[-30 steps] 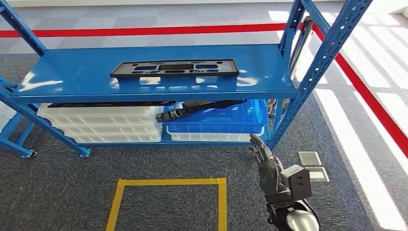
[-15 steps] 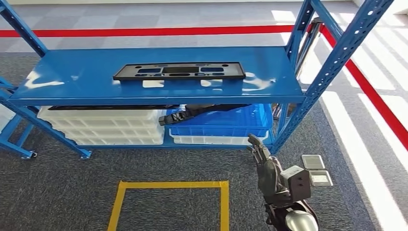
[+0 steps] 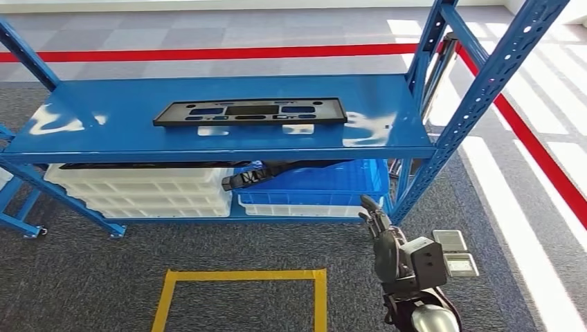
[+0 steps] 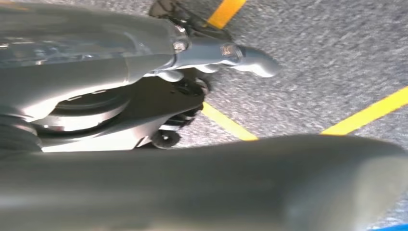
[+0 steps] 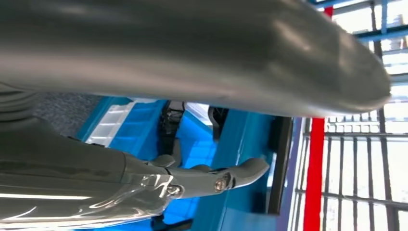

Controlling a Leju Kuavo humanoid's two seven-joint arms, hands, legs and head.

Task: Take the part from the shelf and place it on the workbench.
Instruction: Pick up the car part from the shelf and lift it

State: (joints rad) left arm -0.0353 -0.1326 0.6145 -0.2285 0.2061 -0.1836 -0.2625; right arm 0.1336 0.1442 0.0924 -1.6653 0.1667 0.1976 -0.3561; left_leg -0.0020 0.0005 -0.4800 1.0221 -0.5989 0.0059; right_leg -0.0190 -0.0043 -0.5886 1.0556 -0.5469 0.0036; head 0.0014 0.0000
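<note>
A flat black part (image 3: 250, 111) with several cut-outs lies on the top board of the blue shelf (image 3: 104, 135), near its middle. My right hand (image 3: 387, 242) is raised in front of the shelf's right front post, lower than the top board and well short of the part, with its fingers (image 5: 216, 180) stretched out and nothing in them. My left hand (image 4: 120, 62) hangs over the grey carpet, its fingers (image 4: 240, 55) and thumb (image 4: 288, 183) apart and holding nothing.
Under the top board stand stacked white trays (image 3: 138, 187) and a blue crate (image 3: 318, 183) with a black strap-like piece (image 3: 263, 173) across it. A yellow tape square (image 3: 242, 277) marks the carpet. Floor sockets (image 3: 453, 252) sit at the right. The slanted blue post (image 3: 477, 97) rises beside my right hand.
The whole picture has shifted, so the camera has moved; the shelf top now sits lower in the picture. My right hand stays raised and empty, slightly lower in the picture.
</note>
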